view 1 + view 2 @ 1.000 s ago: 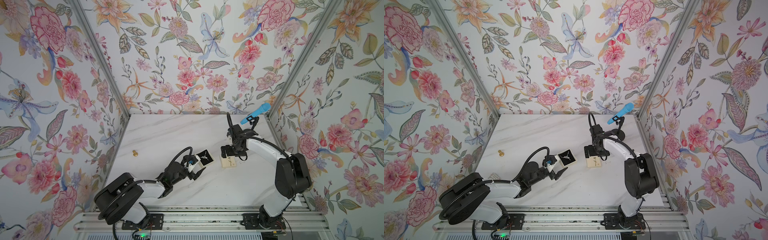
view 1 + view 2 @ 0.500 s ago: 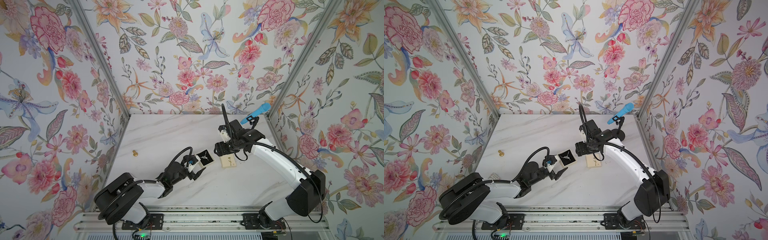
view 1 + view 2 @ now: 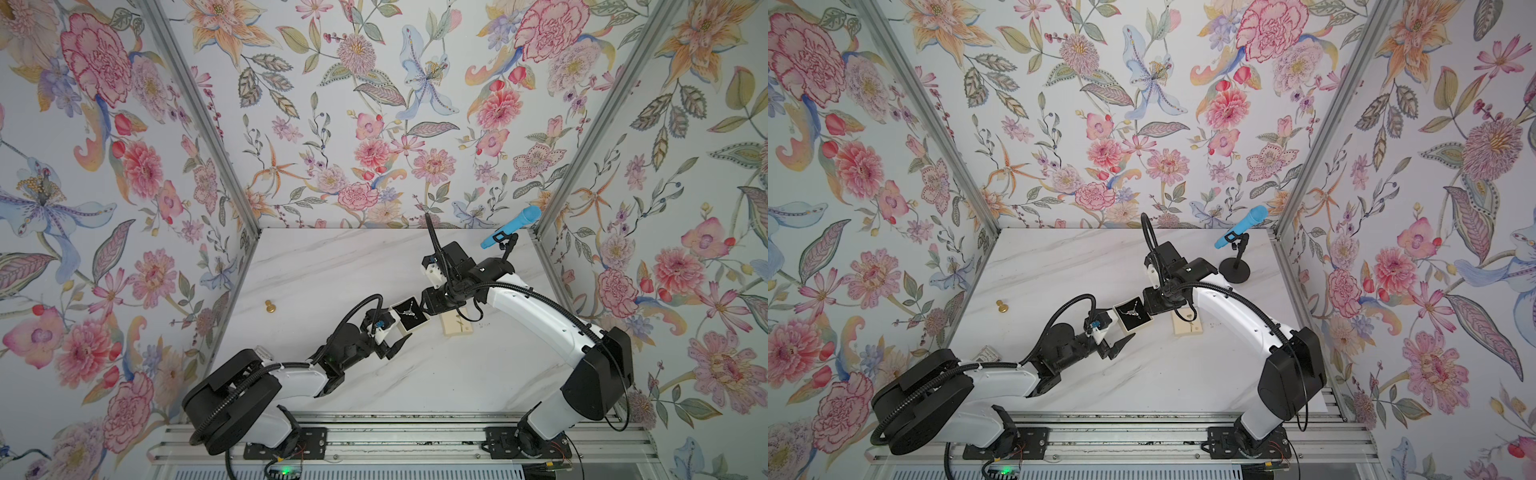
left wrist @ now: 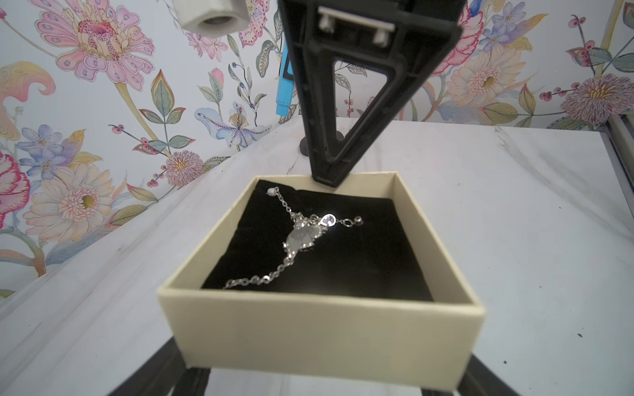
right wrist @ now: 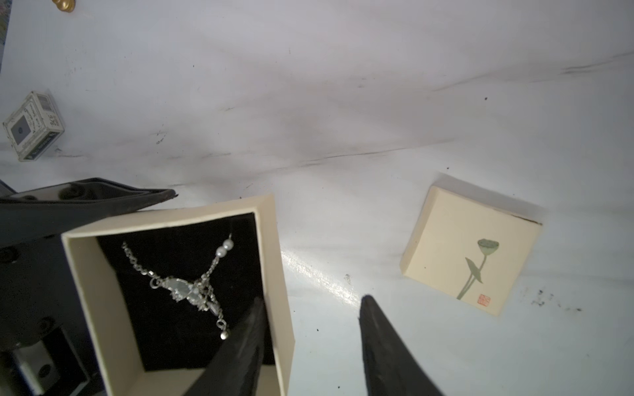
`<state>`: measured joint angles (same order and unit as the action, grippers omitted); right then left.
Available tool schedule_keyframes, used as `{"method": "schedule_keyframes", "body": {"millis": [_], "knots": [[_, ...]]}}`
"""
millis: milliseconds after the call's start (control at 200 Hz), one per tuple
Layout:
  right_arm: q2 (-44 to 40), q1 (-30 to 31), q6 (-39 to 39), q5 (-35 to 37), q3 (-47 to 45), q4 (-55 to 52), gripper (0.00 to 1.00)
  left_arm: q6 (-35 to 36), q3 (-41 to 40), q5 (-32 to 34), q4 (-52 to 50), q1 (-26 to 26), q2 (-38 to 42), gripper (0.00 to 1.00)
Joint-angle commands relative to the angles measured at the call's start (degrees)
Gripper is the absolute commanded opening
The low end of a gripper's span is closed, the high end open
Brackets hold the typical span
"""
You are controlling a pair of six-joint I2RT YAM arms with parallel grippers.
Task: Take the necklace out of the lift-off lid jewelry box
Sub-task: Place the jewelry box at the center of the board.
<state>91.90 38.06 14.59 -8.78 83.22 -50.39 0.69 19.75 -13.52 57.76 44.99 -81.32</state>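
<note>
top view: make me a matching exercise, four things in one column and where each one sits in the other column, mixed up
Things
1. necklace
2. lid
3. gold knob
4. blue microphone

Places
a. on a black stand at the back of the table
b. flat on the table, beside the open box
c. alone on the table, on the robot's left side
d. on the black lining inside the open box

Pairs: 1-d, 2-b, 3-c, 4-a
</note>
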Motion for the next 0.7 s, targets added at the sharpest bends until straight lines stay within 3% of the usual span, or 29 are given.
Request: {"method": "schedule_keyframes", "body": {"millis": [0,125,270,450,575,696], "knots": [[0.2,0.9,0.0,-1.8,1.2,-1.4,0.39,0.6,-0.7,-1.5,1.8,-0.6,1.3,0.75],[0.5,1.5,0.0,-2.4,0.9,-1.1,0.32,0.7,-0.6,-1.5,1.7,-0.6,1.1,0.75],[1.0,1.8,0.2,-3.3,1.1,-0.9,0.13,0.5,-0.4,-1.5,1.8,-0.6,1.0,0.75],[1.5,1.9,-0.1,-4.7,1.3,-0.5,0.0,0.7,-0.3,-1.2,1.8,-0.6,1.1,0.75],[1.8,1.6,0.0,-5.2,1.3,-0.1,0.0,0.7,-0.1,-0.7,1.4,-0.6,0.9,0.76],[2.2,1.0,0.2,-4.6,1.4,0.2,0.0,0.0,0.4,2.2,-0.9,-0.6,0.7,0.89]]}}
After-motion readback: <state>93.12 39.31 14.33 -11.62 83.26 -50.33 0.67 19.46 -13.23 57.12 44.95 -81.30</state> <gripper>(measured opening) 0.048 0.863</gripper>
